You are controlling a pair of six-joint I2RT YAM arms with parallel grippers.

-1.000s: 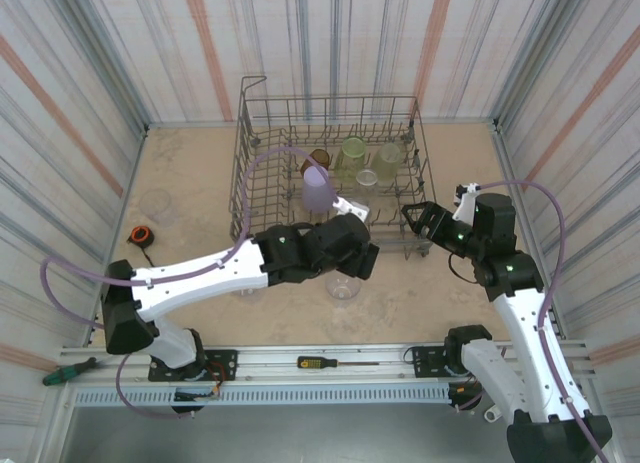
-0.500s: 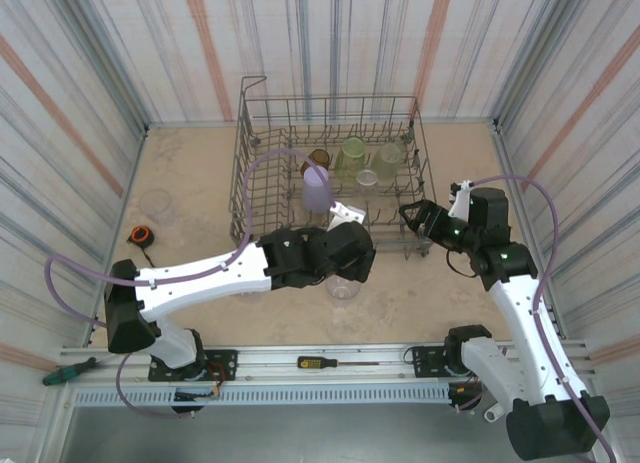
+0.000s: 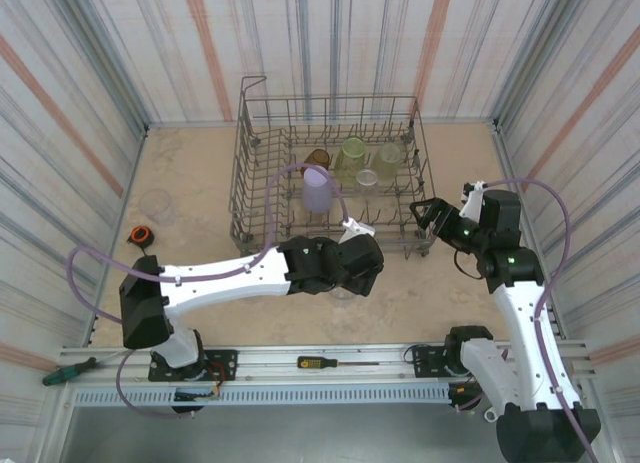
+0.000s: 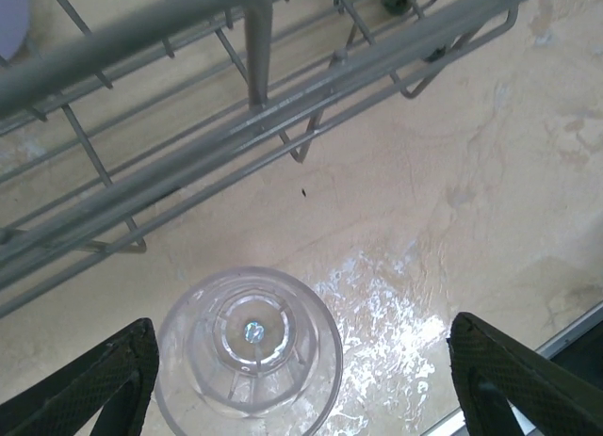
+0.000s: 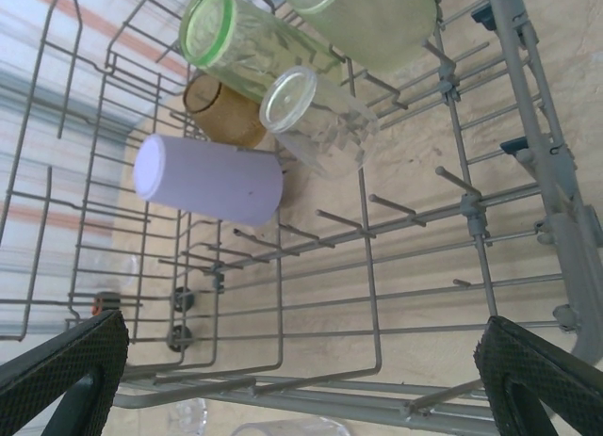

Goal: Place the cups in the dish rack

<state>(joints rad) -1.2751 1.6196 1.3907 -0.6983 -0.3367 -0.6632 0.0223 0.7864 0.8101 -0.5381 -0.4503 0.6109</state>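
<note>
The grey wire dish rack (image 3: 243,163) stands at the back centre. In it are a lavender cup (image 3: 316,188), an amber cup (image 3: 318,158), two greenish cups (image 3: 352,148) and a clear one (image 3: 367,178). In front of the rack my left gripper (image 3: 345,283) hangs over an upturned clear cup (image 4: 250,351). In the left wrist view that gripper (image 4: 301,379) is open, with the cup close to the left finger (image 4: 113,379) and well apart from the right one. My right gripper (image 3: 425,215) is open at the rack's right front corner, with nothing between its fingers (image 5: 546,379).
Another clear cup (image 3: 157,203) stands far left on the table, with a small orange round object (image 3: 142,233) nearer the front. A screwdriver (image 3: 335,362) and a green-handled tool (image 3: 65,371) lie on the front rail. The rack's front wires (image 4: 283,135) run just beyond the upturned cup.
My left gripper has moved back from the rack and down over the clear cup, its jaws narrowing a little. The right gripper has shifted slightly to the right.
</note>
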